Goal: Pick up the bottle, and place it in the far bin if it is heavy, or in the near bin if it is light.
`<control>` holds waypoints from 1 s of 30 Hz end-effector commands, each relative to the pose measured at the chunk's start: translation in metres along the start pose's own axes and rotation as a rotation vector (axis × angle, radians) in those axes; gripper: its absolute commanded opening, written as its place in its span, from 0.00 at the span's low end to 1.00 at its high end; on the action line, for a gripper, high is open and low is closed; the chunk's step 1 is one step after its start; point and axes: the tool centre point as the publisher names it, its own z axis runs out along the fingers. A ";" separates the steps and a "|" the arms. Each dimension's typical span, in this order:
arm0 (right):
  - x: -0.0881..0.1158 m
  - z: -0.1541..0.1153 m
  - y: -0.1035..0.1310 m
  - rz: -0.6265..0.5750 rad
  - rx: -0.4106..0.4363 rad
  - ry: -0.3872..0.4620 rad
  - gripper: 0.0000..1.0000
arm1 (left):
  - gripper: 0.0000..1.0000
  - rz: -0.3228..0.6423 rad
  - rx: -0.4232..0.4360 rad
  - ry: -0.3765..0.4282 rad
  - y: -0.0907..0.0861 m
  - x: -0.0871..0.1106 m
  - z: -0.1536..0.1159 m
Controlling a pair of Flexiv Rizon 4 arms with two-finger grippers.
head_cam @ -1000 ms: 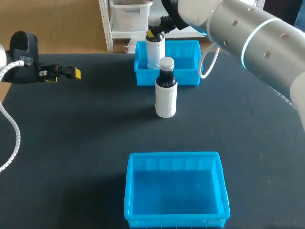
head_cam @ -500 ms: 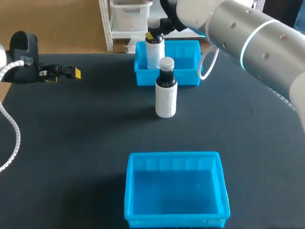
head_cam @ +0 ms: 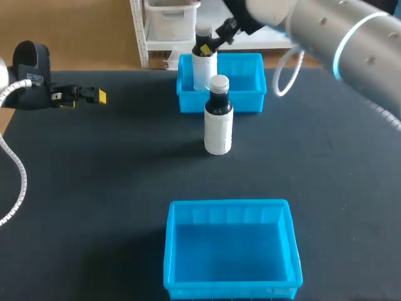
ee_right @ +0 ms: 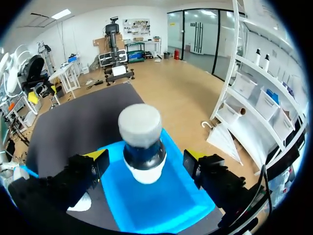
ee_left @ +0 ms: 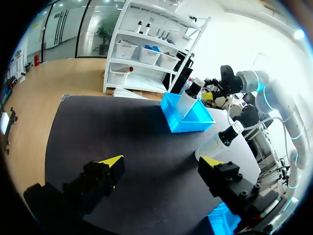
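**A:** Two bottles show from above. One bottle [head_cam: 202, 59] stands upright inside the far bin [head_cam: 255, 95]. A second bottle [head_cam: 218, 116] stands on the dark surface [head_cam: 94, 182], between that bin and the near bin [head_cam: 178, 263].

**B:** And the arms?

**A:** The right gripper [head_cam: 213, 39] hangs by the neck of the bottle in the far bin. The left gripper [head_cam: 94, 95] sits well apart, near the surface's left edge.

**B:** What does the left wrist show?

**A:** Its jaws are wide with nothing between them. Both bottles are far ahead, one in the bin [ee_left: 188, 100] and one out on the surface [ee_left: 220, 142].

**B:** The right wrist?

**A:** The jaws stand apart on either side of the dark neck [ee_right: 142, 142], with a gap on each side (so nothing is gripped).

**B:** How would one handle?

**A:** It looks stiff and smooth, so probably slippery on the white body. It is also tall and narrow, so a sideways nudge could tip it. I'd take it at the neck, just under the cap, where the shoulder gives a ledge. Heavy or light can't be judged by eye, and only a lift would tell.
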 end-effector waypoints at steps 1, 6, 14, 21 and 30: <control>0.022 -0.051 0.011 -0.009 -0.245 -0.009 1.00 | 1.00 0.000 0.000 0.000 0.000 0.000 0.000; 0.045 -0.088 0.023 -0.055 -0.201 0.002 1.00 | 1.00 0.000 0.000 0.000 0.000 0.000 0.000; 0.073 -0.129 0.051 -0.140 -0.148 0.009 1.00 | 1.00 0.000 0.000 0.000 0.000 0.000 0.000; 0.096 -0.143 0.081 -0.176 -0.165 -0.003 1.00 | 1.00 0.000 0.000 0.000 0.000 0.000 0.000; 0.111 -0.138 0.117 -0.202 -0.179 -0.029 1.00 | 1.00 0.000 0.000 0.000 0.000 0.000 0.000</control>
